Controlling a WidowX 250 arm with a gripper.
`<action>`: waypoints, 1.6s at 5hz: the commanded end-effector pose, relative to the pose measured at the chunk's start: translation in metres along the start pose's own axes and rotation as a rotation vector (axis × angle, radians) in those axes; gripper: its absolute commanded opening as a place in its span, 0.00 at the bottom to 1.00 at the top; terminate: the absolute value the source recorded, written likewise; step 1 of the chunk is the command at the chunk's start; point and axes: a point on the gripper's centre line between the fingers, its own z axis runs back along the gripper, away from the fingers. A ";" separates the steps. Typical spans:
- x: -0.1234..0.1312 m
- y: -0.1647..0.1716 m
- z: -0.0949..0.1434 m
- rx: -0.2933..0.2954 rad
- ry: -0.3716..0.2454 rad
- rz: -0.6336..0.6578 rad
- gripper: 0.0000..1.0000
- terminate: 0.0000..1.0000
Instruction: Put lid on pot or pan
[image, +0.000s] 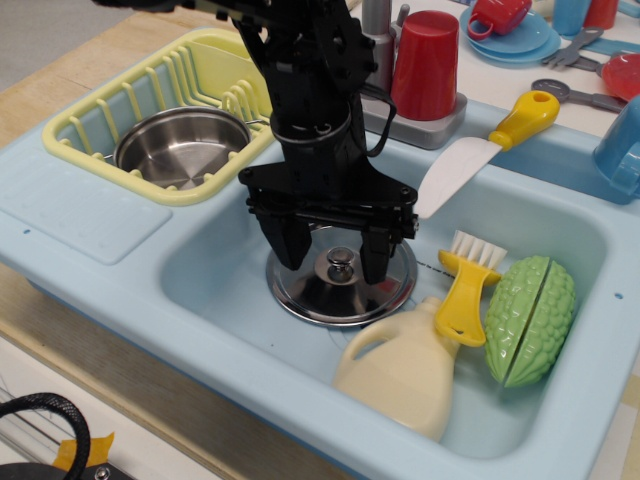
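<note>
The black robot gripper (333, 262) hangs with jaws spread wide, straddling the knob of the flat shiny steel lid (340, 284) on the pale blue sink's (215, 255) floor. It should centre before pinching. The steel pot (180, 146) waits in the yellow rack (95, 125), far-left corner.

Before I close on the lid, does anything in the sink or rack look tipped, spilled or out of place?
Nothing stands out. The lid lies flat on the sink floor, knob up, between the fingers of the open gripper. The pot sits upright and empty in the yellow rack. No spill shows.
</note>
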 end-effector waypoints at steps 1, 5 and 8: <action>0.007 -0.001 -0.002 -0.008 0.001 -0.030 1.00 0.00; 0.012 0.001 -0.014 -0.018 -0.005 -0.063 0.00 0.00; 0.016 -0.008 0.011 0.044 -0.018 -0.068 0.00 0.00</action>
